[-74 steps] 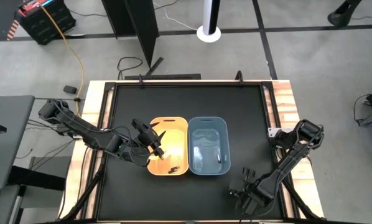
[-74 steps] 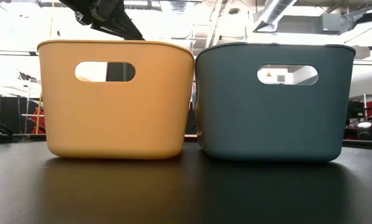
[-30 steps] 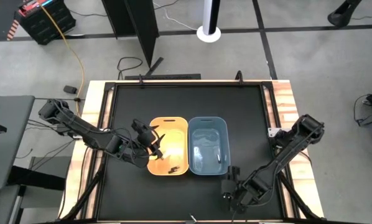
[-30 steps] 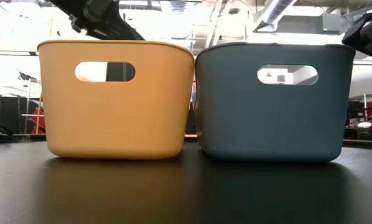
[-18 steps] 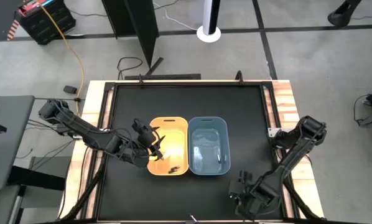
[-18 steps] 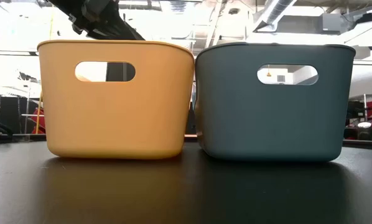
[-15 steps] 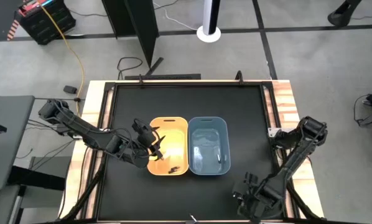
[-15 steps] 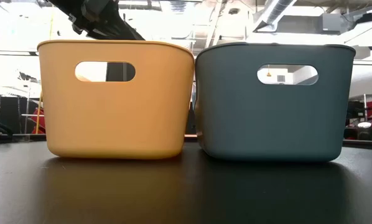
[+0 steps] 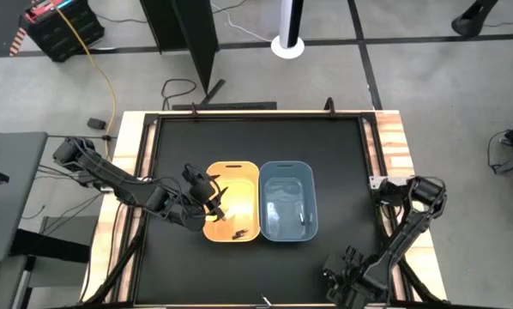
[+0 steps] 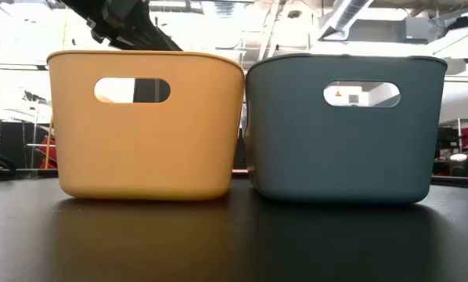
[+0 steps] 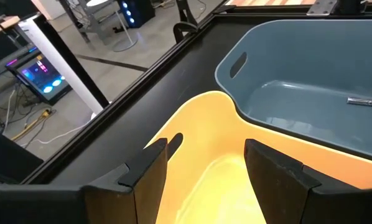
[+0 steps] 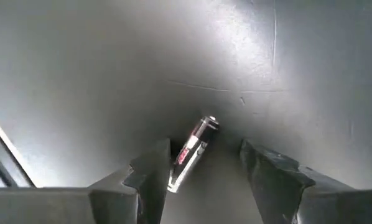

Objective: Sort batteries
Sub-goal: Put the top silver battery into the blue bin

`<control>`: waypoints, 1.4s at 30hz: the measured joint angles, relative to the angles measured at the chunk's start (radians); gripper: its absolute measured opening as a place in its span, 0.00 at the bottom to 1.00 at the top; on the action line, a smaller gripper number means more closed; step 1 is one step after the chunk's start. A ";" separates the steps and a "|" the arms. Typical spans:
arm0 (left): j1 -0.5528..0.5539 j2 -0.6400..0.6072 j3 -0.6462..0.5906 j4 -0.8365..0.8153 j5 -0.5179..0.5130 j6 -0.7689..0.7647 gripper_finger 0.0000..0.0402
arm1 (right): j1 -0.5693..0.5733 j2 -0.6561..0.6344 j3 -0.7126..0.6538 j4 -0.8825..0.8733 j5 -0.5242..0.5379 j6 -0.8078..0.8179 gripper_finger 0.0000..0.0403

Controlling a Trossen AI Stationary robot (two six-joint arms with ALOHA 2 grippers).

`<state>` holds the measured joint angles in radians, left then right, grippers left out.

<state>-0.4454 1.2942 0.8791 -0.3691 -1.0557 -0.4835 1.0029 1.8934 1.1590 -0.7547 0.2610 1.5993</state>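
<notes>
A dark battery (image 12: 193, 151) with red marks and a silvery end lies on the black table near its front right. My right gripper (image 12: 201, 174) stands open low over it, one finger on either side; it shows in the high view as well (image 9: 338, 273). My left gripper (image 11: 204, 171) hangs open over the yellow bin's (image 9: 232, 202) left rim, with nothing between its fingers. Dark batteries (image 9: 232, 232) lie at the yellow bin's near end. One battery (image 11: 364, 101) lies on the floor of the blue bin (image 9: 286, 201).
The two bins stand side by side at the table's middle, yellow left of blue (image 10: 343, 125). A raised frame (image 9: 261, 113) runs round the black table top. Bare black surface lies on every side of the bins.
My right gripper has gone toward the table's right and near edges, away from the blue bin's near end, and now stands over the battery on the table.
</notes>
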 joint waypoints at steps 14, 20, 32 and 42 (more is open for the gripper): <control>0.000 0.000 0.000 0.000 -0.001 0.000 0.52 | -0.046 0.050 0.021 -0.104 -0.054 -0.068 0.24; 0.000 0.000 0.000 0.000 -0.001 0.001 0.52 | -0.068 0.049 0.020 -0.106 -0.067 -0.167 0.17; 0.000 0.000 0.000 0.000 -0.001 0.001 0.52 | -0.081 0.048 0.019 -0.077 -0.067 -0.283 0.07; 0.000 0.000 0.000 0.000 -0.001 0.001 0.52 | -0.081 0.048 0.019 -0.074 -0.053 -0.283 0.05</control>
<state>-0.4454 1.2942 0.8791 -0.3687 -1.0569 -0.4824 0.9222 1.9411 1.1778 -0.8283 0.2081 1.3159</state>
